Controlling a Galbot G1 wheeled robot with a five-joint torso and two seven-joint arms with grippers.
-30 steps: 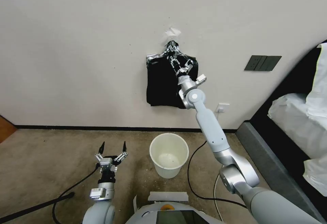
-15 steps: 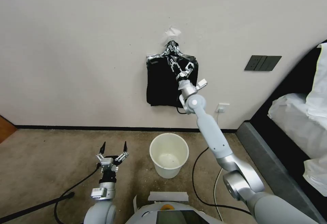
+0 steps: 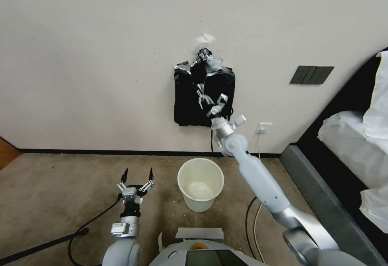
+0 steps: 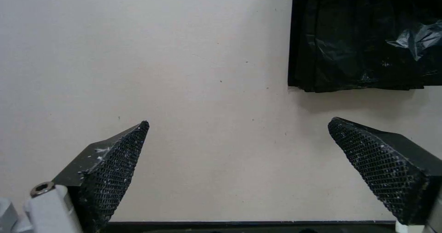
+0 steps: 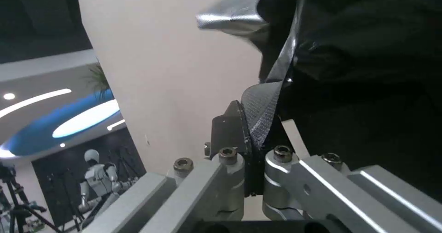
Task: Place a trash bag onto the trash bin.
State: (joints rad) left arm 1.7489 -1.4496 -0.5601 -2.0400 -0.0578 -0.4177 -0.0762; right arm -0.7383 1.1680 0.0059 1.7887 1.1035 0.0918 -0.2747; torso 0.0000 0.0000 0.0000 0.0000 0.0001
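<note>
So, early stage: my right gripper (image 3: 210, 103) fingers pinched shut on the trash bag (image 3: 201, 81), which hangs against the wall at 12 o'clock above the unlined trash bin (image 3: 200, 184); left gripper (image 3: 137, 176) spread wide, empty, at 9 o'clock of it.

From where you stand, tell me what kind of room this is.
Most likely a bedroom. A bed with white bedding stands on the right, brown carpet covers the floor, and a dark switch panel and a socket sit on the plain wall. A trash bin stands on the carpet.
</note>
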